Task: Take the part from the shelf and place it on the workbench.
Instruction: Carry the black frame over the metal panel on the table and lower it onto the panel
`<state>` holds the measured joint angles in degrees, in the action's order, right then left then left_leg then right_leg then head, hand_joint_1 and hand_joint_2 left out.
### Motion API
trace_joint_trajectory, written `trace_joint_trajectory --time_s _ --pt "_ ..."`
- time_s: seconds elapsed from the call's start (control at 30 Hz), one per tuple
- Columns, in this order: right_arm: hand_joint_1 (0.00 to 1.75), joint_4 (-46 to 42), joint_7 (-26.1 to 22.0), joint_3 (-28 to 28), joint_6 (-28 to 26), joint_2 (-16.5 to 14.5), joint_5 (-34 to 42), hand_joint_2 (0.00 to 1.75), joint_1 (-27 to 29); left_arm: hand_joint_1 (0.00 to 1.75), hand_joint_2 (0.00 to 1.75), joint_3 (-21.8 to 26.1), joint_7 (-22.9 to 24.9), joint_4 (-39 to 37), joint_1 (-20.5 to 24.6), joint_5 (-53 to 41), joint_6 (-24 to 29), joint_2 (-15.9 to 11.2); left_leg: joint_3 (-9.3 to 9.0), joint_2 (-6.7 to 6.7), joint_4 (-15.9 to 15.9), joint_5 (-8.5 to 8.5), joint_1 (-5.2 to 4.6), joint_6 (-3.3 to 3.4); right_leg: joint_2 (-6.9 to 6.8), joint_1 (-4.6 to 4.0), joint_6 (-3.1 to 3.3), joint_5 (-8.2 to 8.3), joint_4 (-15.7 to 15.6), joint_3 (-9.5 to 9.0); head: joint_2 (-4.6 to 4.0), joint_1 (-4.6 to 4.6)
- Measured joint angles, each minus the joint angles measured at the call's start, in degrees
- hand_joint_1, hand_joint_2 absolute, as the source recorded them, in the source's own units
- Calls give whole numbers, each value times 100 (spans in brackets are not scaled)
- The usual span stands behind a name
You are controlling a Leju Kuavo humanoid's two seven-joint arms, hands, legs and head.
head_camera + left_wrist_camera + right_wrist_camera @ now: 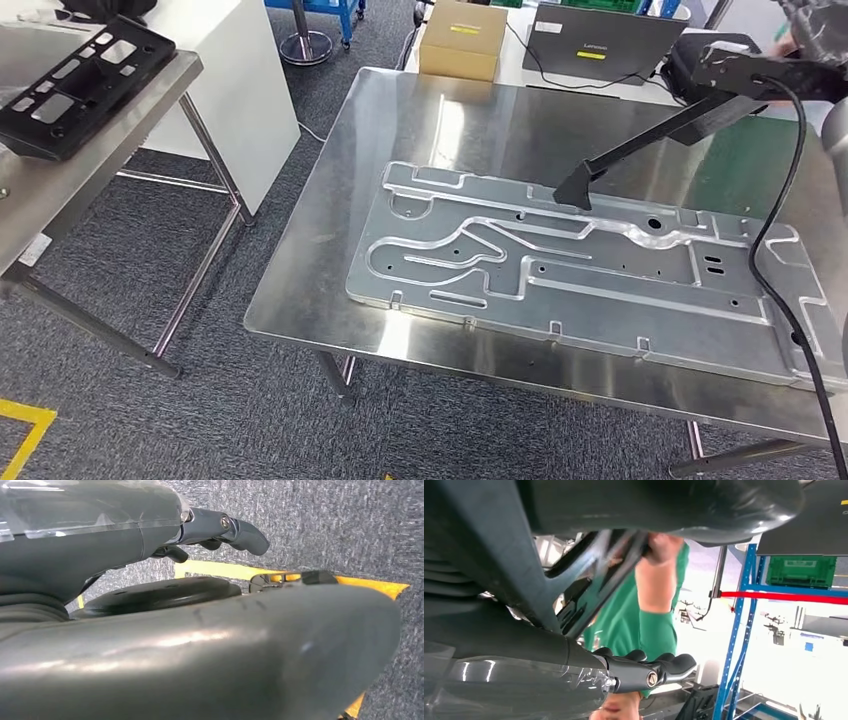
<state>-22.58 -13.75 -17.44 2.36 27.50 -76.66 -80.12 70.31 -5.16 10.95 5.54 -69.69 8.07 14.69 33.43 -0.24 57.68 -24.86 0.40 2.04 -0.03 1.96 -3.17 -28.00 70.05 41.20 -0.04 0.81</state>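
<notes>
Placing step: the black part slants over the metal plate on the workbench, low corner touching the plate. I cannot tell whether my right hand grips it; a person's hand perhaps does. My left hand hangs loosely spread, holding nothing. Next, lay the part flat by the plate

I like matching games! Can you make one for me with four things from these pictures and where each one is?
Things:
1. metal plate
2. cardboard box
3. black tray
4. laptop

Places:
A. on the side table at the left
B. lying flat on the shiny workbench
C. behind the workbench, near its middle, lid toward us
D. behind the workbench, at its far left corner

Pairs: 1-B, 2-D, 3-A, 4-C
</notes>
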Motion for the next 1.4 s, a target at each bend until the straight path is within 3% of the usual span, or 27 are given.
trace_joint_trajectory --time_s 0.07,0.1,0.17,0.27,0.3,0.37,0.43,0.47,0.5,0.57,0.6,0.63,0.73,0.77,0.83,0.9,0.93,0.97,1.0,1.07,1.13,1.23,1.3,1.4 --pt "0 -5 0 -15 -22 5 54 0 -27 0 0 0 1 0 5 -2 -3 1 5 -11 72 -54 6 -62 2 21 -10 296 -736 -360 0 0" --pt "0 -14 -2 -22 -41 10 87 0 -43 0 0 0 1 0 7 -4 -4 1 15 -20 99 -73 -2 -92 6 15 11 353 -963 -470 0 4" --pt "0 -36 -9 -52 -119 22 168 0 -67 0 0 0 3 0 8 -9 -7 0 27 -43 115 -83 -20 -146 17 -24 84 345 -1064 -515 0 12" --pt "0 -98 -46 -98 -352 40 344 0 -53 0 0 0 3 0 5 -14 -11 0 82 -43 233 -185 -2 -229 -11 -10 203 355 -1082 -528 0 17" --pt "0 -130 -69 -108 -454 43 416 0 -31 0 0 0 1 0 5 -14 -13 0 182 -31 451 -318 6 -252 -22 -3 240 358 -1092 -535 0 18" --pt "0 -193 -110 -128 -641 46 559 0 60 0 0 0 -6 0 3 -15 -16 0 526 -10 1175 -661 13 -277 -35 -20 283 353 -1094 -539 0 20" --pt "0 -252 -120 -180 -756 52 700 0 203 0 0 0 -17 0 -7 -15 -16 0 809 -8 1721 -794 15 -280 -29 -44 296 347 -1092 -543 0 19" --pt "0 -281 -120 -216 -782 56 761 0 275 0 0 0 -21 0 -11 -15 -16 0 819 -8 1703 -707 15 -269 -17 -54 298 345 -1090 -546 0 19" --pt "0 -308 -120 -255 -793 60 812 0 332 0 0 0 -25 0 -11 -15 -16 0 720 -8 1460 -528 14 -247 -1 -61 299 343 -1088 -550 0 19" --pt "0 -347 -119 -321 -799 64 876 0 404 0 0 0 -31 0 -7 -15 -16 -2 372 -8 677 -156 -3 -174 37 -75 289 338 -1080 -548 0 19" --pt "0 -359 -115 -348 -807 70 903 0 423 0 0 0 -34 0 -3 -15 -16 -3 238 -8 380 -60 -15 -147 55 -84 270 340 -1076 -539 0 17" --pt "0 -367 -110 -372 -820 79 937 0 438 0 0 0 -37 0 0 -15 -16 -4 166 -8 214 -28 -28 -126 69 -86 241 346 -1076 -527 0 15" --pt "0 -383 -93 -446 -862 141 1093 0 472 0 0 0 -44 0 2 -14 -16 -4 135 -2 108 0 -47 -60 83 -52 125 362 -1088 -513 -1 13" --pt "0 -386 -91 -473 -873 176 1149 0 475 0 0 0 -44 0 3 -14 -13 -3 119 2 67 29 -43 -27 76 -40 97 315 -1036 -490 -1 8" --pt "0 -397 -99 -523 -913 245 1257 0 473 0 0 0 -43 0 3 -15 -8 -2 98 12 1 77 -27 23 60 -26 61 50 -633 -309 0 -11" --pt "0 -411 -113 -565 -955 281 1364 0 488 0 0 0 -42 0 0 -16 -5 -2 101 21 -5 84 -31 39 54 -22 31 -277 59 10 0 -22" --pt "0 -418 -115 -584 -966 292 1415 0 506 0 0 0 -43 0 -1 -17 -5 -2 101 25 -1 83 -30 38 50 -15 13 -336 291 116 0 -22" --pt "0 -422 -116 -607 -968 297 1460 0 521 0 0 0 -43 0 0 -17 -4 -2 101 29 6 80 -26 34 42 -4 -1 -293 335 132 0 -22" --pt "0 -426 -117 -629 -967 300 1495 0 529 0 0 0 -44 0 0 -16 -3 1 101 30 20 75 -20 25 33 9 -13 -155 158 36 0 -22" --pt "0 -440 -119 -667 -964 299 1543 0 527 0 0 0 -44 0 2 -15 4 7 112 23 71 46 -19 -20 19 31 -28 162 -555 -347 0 -23" --pt "0 -467 -119 -697 -966 296 1582 0 517 0 0 0 -45 0 7 -14 15 13 134 1 120 20 -36 -83 24 16 17 279 -1014 -582 0 -17" --pt "0 -492 -117 -744 -1003 278 1641 0 512 0 0 0 -46 0 4 -13 38 15 152 -24 127 16 -38 -166 10 -12 136 275 -1061 -592 0 -9" --pt "0 -522 -116 -766 -1053 266 1680 0 503 0 0 0 -46 0 4 -13 56 15 238 -18 328 -134 -24 -223 -17 -2 212 288 -1076 -601 -1 -4" --pt "0 -563 -119 -802 -1126 254 1710 0 497 0 0 0 -45 0 1 -13 63 14 699 -6 1370 -660 -11 -271 -53 -18 277 287 -1081 -604 0 2"
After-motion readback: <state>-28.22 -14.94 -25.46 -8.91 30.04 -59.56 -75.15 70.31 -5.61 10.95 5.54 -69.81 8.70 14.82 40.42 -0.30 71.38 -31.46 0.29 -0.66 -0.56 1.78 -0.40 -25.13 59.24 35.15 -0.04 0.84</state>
